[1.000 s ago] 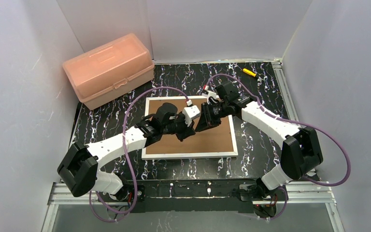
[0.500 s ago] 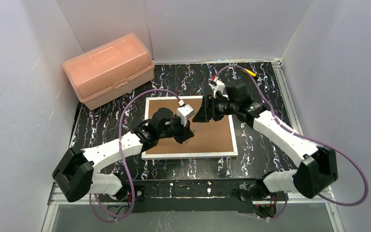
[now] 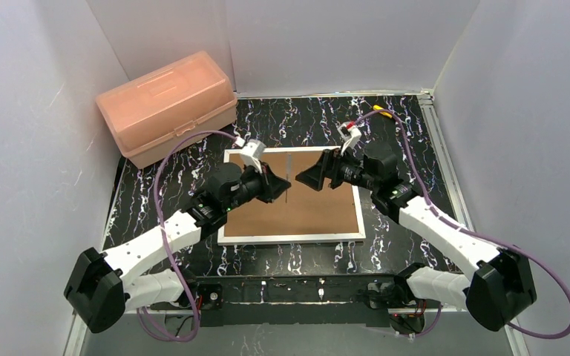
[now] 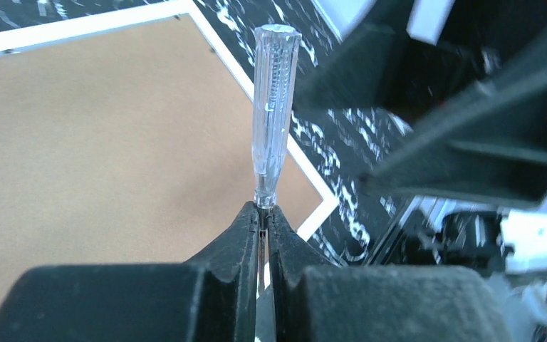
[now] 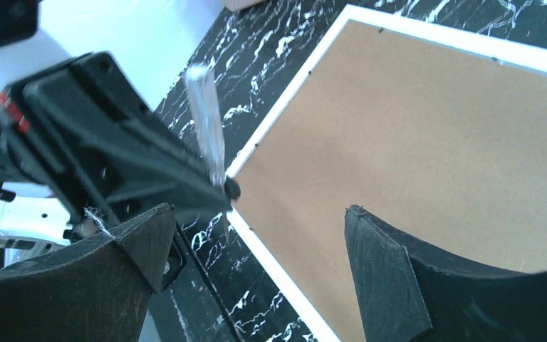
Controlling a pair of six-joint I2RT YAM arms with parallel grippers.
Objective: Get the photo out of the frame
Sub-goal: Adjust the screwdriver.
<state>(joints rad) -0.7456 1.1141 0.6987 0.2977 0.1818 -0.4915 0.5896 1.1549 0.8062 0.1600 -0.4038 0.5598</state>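
Left hand (image 4: 263, 214): clamped shut on clear-handled screwdriver (image 4: 274, 114). Right hand (image 5: 256, 214): wide open, empty. Frame (image 3: 319, 215): flat on counter (image 3: 267, 119), brown back up, under both hands. Pink box (image 3: 167, 104): lid closed, contents unclear.

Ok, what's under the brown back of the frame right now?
The frame lies back-up on the table; only its brown board and white border show. Whatever sits beneath, the photo included, is covered and cannot be seen.
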